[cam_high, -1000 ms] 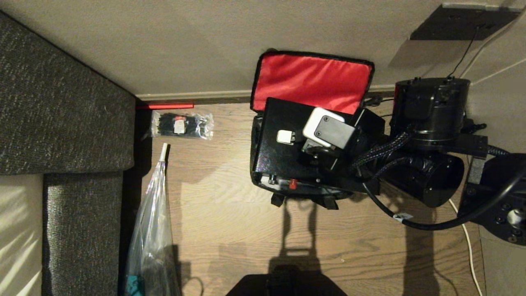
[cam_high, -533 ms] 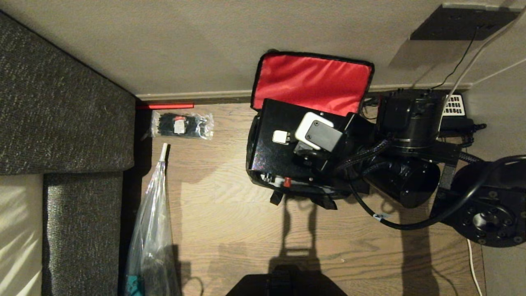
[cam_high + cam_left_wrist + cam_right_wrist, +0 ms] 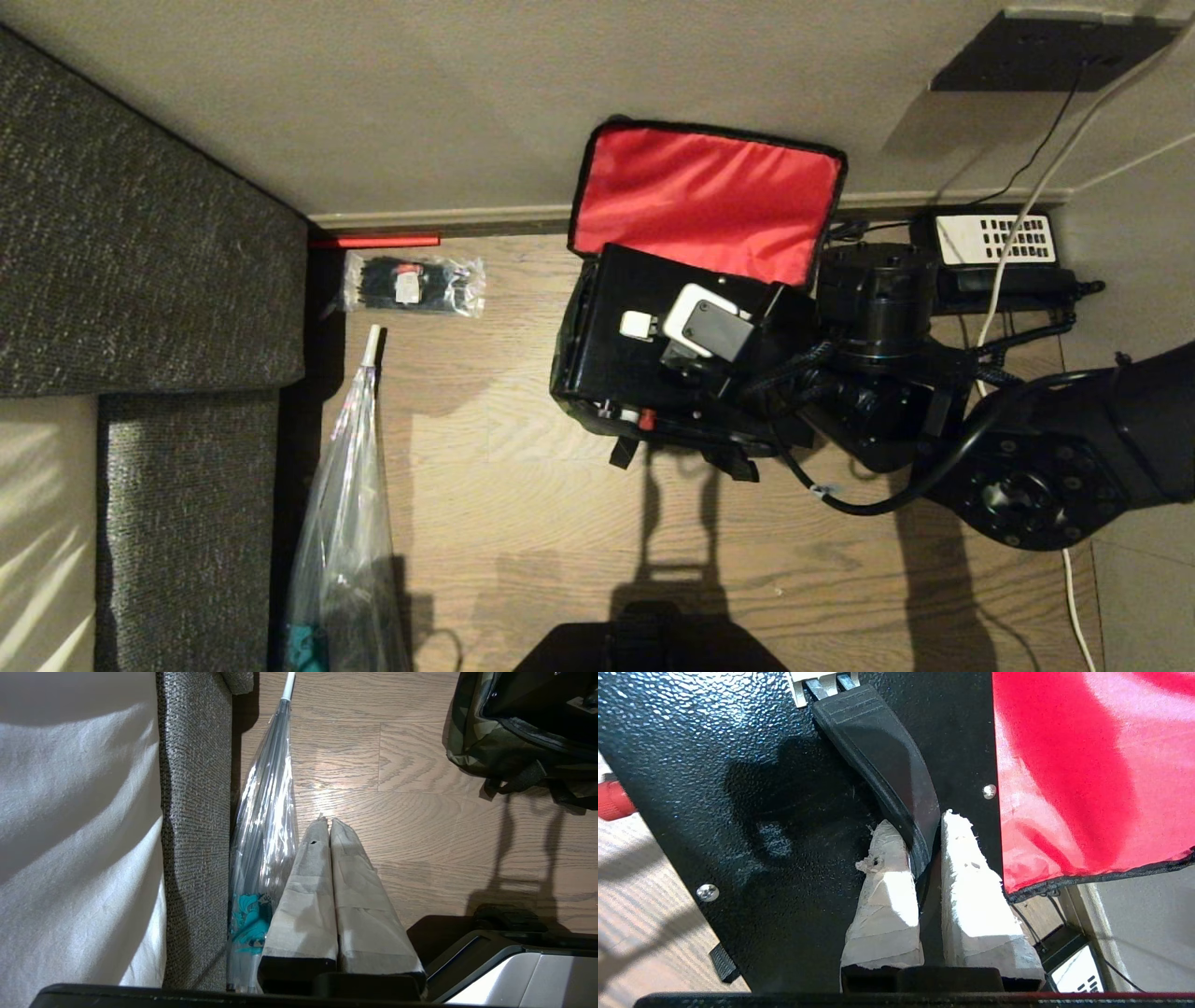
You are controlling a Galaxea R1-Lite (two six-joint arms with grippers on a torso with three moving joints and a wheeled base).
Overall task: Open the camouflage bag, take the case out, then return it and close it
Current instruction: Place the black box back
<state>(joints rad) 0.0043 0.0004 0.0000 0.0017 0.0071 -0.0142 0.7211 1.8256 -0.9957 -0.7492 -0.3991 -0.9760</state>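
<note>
The camouflage bag [image 3: 597,439] stands open on the wooden floor by the wall, its red-lined lid [image 3: 709,196] leaning back; its green side also shows in the left wrist view [image 3: 476,742]. The black case [image 3: 616,345] lies flat in the bag's mouth, its red knob [image 3: 645,421] on the near edge. My right gripper [image 3: 922,823] is shut on the case's black handle [image 3: 878,751], above the case's pebbled top [image 3: 738,788]. In the head view the right arm [image 3: 878,373] reaches in from the right. My left gripper [image 3: 328,822] is shut and empty over the floor.
A grey sofa [image 3: 140,233] fills the left side. A clear-wrapped umbrella [image 3: 345,523] lies along it. A clear packet of black ties [image 3: 414,284] sits by the wall. A black telephone [image 3: 994,241] and cables [image 3: 1027,196] lie right of the bag.
My right arm has sunk with the case, which now sits lower in the bag and slightly left. The telephone by the wall has come into view behind the arm.
</note>
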